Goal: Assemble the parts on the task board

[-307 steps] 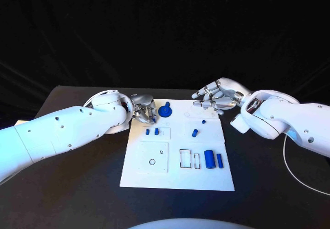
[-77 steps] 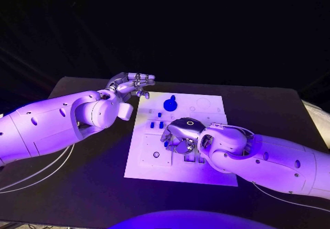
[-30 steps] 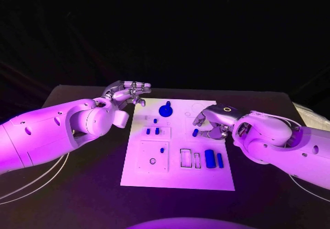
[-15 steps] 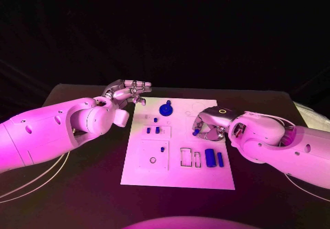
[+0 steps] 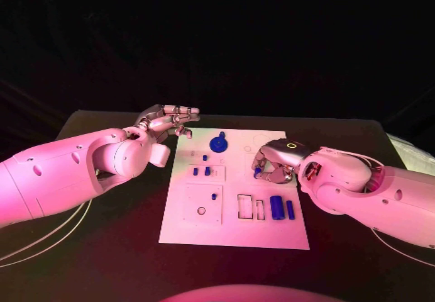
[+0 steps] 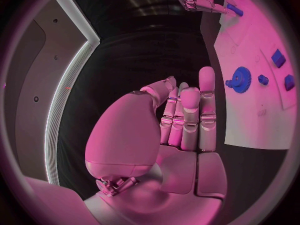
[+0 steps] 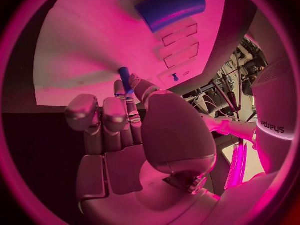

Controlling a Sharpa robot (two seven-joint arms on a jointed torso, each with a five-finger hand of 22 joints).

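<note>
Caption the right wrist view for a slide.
Right hand pinches a small blue peg over the white task board.

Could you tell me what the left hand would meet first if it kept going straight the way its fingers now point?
Probably the table or the task board's far left area: the left hand points down toward it at a slant. The blue gear-shaped part lies off to the side of that line. Depth is unclear.
</note>
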